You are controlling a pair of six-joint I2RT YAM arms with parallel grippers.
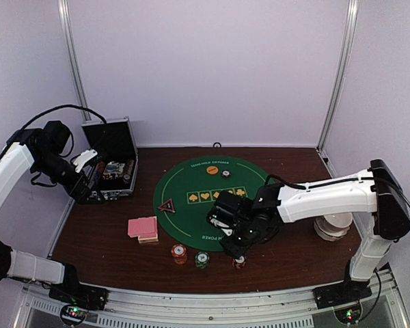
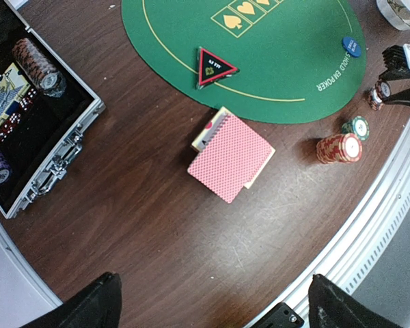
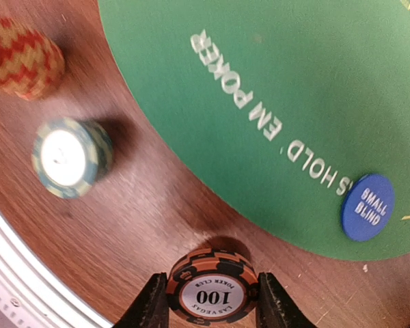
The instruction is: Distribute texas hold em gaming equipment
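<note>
Green mat (image 1: 191, 198), three chip stacks (image 1: 202, 259)

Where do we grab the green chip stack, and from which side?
Grip the green chip stack across its striped rim, from straight above: it stands upright and round on the table. Close along the near-far line, probably, since the red stack and the 100-marked stack in the right claw flank it sideways.

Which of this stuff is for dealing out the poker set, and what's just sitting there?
For the job: playing cards, red chip stack, green chip stack, 100 chips, blue disc, orange disc, triangle.
Lying about: case, green mat.
</note>
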